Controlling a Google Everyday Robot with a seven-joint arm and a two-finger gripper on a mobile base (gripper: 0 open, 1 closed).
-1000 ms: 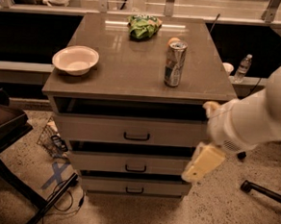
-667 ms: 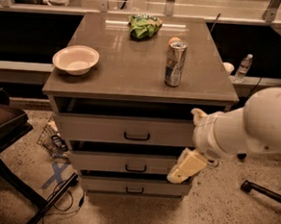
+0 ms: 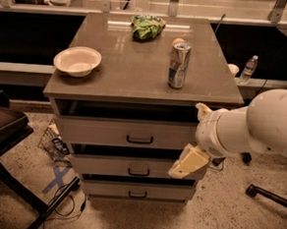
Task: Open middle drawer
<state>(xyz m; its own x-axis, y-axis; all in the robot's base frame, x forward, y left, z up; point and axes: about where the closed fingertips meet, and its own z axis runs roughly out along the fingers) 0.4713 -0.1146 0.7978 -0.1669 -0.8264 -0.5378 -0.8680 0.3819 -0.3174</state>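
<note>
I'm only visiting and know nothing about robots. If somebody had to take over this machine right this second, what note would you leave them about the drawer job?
Hand: in front of the cabinet, level with the middle drawer, at the right end of its front. It holds nothing.
Handle: dark bar at the centre of the drawer front, away from the hand and untouched.
Done: nothing on the drawer yet. It looks shut, like the drawers above and below it.
Left: bring the hand across to the handle, grip it, and pull the drawer straight out.
On top: a bowl, a can and a green bag, not part of the job.
</note>
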